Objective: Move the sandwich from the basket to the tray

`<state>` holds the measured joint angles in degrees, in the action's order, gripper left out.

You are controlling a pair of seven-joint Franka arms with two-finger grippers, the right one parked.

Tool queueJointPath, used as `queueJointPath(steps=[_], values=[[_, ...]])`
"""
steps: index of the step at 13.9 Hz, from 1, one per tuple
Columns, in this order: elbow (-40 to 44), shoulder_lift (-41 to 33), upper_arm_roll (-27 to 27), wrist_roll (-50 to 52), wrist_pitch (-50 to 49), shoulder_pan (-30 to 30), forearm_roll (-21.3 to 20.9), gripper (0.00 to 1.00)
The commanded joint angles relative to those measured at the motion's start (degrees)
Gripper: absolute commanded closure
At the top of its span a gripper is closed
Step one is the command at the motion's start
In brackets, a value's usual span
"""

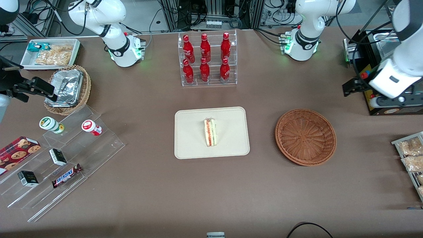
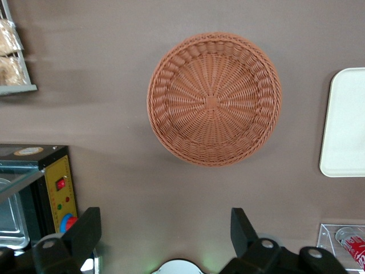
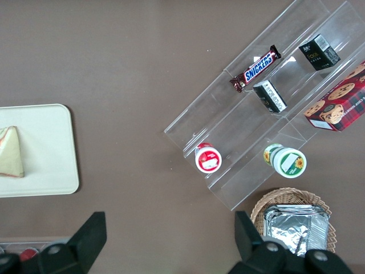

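Sandwich sits on tray, basket empty; task looks done imo. My pincer hangs above surface, fingers apart, holding nothing.

The basket is rough woven wicker, the tray smooth and matt, the gripper above the table matt black plastic.

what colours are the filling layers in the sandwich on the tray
Red and green between pale bread, clearest in the front view on the sandwich. The gripper hangs open, away from it.
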<state>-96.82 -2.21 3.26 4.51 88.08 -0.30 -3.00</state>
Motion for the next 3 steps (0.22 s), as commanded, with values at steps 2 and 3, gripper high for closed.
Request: queueJointPath(steps=[2,3], values=[[0.8,-0.3,-2.5,-1.7,1.5,-1.8,0.8,0.00],[0.8,-0.3,-2.4,-1.7,1.5,-1.8,1.0,0.00]])
